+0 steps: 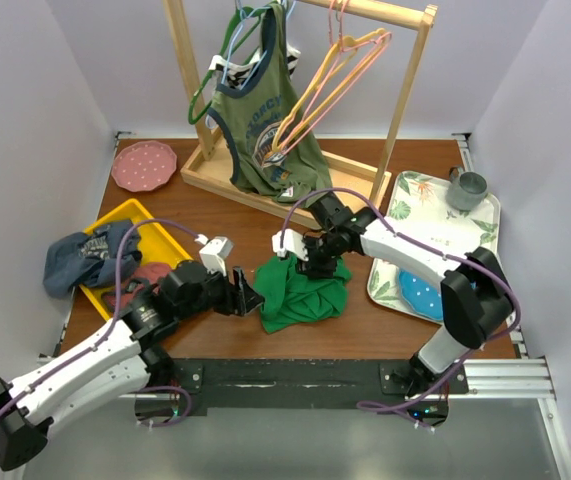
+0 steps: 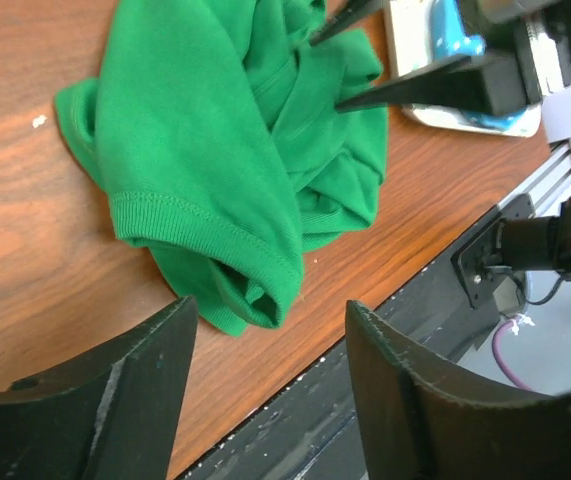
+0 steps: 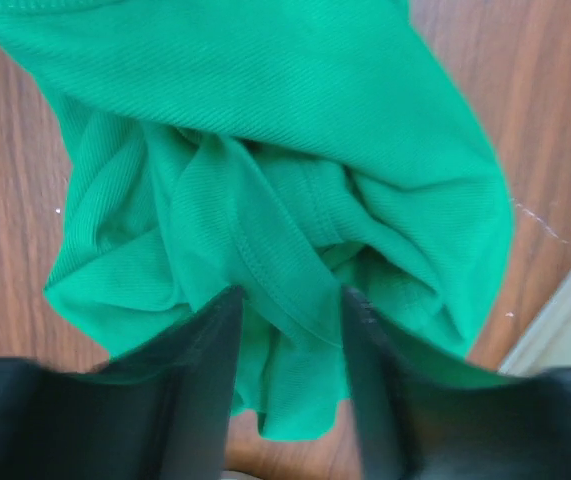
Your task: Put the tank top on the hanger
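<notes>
The bright green tank top point(image 1: 300, 292) lies crumpled on the wooden table near its front edge. My left gripper point(image 1: 250, 298) is open and empty, just left of the top; in the left wrist view point(image 2: 270, 380) its fingers frame the top's near hem point(image 2: 255, 290) without touching it. My right gripper point(image 1: 310, 262) is open and held above the top's far side; in the right wrist view point(image 3: 290, 330) a fold of the green fabric point(image 3: 275, 260) lies below its fingers. The yellow-orange hanger point(image 1: 310, 100) hangs on the rack at the back.
A wooden clothes rack point(image 1: 405, 90) holds an olive printed top point(image 1: 265, 130), pink hangers point(image 1: 350, 45) and a dark green hanger point(image 1: 203, 100). A yellow tray point(image 1: 130, 212) with blue cloth lies left, a pink plate point(image 1: 143, 165) behind it. A floral tray point(image 1: 415, 195) and grey mug point(image 1: 467, 188) sit right.
</notes>
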`<action>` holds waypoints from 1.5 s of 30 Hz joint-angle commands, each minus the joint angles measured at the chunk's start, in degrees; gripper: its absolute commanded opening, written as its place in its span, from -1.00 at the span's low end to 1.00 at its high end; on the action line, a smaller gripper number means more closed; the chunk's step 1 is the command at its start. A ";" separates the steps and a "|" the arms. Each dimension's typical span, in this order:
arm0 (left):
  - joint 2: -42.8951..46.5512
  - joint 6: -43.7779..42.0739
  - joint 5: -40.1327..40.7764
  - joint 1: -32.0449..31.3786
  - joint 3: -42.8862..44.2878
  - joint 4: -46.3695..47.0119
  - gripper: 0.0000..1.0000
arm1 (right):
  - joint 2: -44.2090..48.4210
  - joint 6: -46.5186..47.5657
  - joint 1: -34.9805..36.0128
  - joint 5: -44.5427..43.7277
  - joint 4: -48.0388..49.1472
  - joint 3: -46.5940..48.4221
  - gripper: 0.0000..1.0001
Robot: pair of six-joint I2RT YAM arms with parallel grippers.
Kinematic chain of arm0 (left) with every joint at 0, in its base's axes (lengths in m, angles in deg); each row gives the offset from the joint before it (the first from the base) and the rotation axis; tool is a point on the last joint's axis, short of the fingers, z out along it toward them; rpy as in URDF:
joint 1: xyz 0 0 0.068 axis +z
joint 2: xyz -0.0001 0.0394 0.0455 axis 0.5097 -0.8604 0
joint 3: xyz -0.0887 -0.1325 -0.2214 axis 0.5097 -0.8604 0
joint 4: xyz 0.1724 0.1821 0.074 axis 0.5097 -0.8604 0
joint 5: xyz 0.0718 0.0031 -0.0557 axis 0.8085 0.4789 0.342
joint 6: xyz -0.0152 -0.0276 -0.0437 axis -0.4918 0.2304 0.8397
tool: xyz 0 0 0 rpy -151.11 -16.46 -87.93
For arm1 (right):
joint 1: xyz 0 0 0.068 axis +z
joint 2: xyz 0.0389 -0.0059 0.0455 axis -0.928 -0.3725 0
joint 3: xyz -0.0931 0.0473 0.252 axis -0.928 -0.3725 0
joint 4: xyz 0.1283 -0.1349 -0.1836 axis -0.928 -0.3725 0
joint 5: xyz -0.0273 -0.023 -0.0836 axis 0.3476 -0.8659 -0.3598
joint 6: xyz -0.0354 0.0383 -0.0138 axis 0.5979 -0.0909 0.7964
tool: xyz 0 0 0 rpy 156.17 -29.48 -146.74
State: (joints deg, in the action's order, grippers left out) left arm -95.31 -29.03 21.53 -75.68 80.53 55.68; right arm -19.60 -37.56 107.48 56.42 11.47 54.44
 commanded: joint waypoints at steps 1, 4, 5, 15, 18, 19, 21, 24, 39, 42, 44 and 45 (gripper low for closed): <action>-3.06 2.14 -2.15 -0.23 -1.95 7.48 0.27 | -1.60 0.99 0.55 -1.81 -2.75 0.32 -0.59; -6.66 2.41 -2.41 -0.23 -1.70 9.60 0.19 | -0.20 0.11 0.55 -2.34 -4.69 0.50 -1.00; -8.59 2.41 -2.59 -0.31 -1.34 10.13 0.19 | 0.59 0.11 0.55 -2.34 -5.31 0.32 -1.00; -16.78 3.72 -2.94 -0.84 -2.74 16.64 -0.64 | 10.88 15.02 0.55 1.27 -27.45 -5.02 -1.00; -15.29 5.91 -2.68 -0.84 -5.82 19.10 -0.78 | 13.25 17.06 0.55 -4.25 -30.71 -12.21 -1.00; -14.42 6.44 -2.94 -0.84 -6.69 19.88 -0.79 | 14.04 17.07 0.55 -7.14 -30.72 -13.99 -1.00; -11.61 7.93 -3.11 -0.84 -9.07 20.42 -0.81 | 16.67 16.29 0.55 -9.63 -29.76 -17.68 -0.92; -7.74 8.03 -5.56 -0.76 -11.44 21.47 -0.78 | 20.18 13.83 0.46 -10.25 -29.05 -17.53 -0.12; -1.56 5.57 -6.92 -6.18 -7.94 18.13 0.24 | 15.20 -17.79 -11.76 3.01 0.63 -9.34 0.45; -7.62 6.09 1.85 -13.02 -4.25 17.69 0.24 | 11.51 -20.36 -10.27 2.41 3.37 -9.52 0.41; -12.63 6.27 5.22 -16.12 -1.45 15.41 0.21 | 9.23 -20.63 -9.04 1.27 3.91 -9.70 0.35; -14.39 6.53 9.32 -18.66 -0.56 15.23 0.20 | 8.69 -20.63 -8.60 0.74 4.26 -10.22 0.32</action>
State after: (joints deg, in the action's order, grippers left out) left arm -103.73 -22.99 18.64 -87.48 73.84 71.68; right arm -8.75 -53.06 96.93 56.48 10.05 45.22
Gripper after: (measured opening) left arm 0.610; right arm 0.683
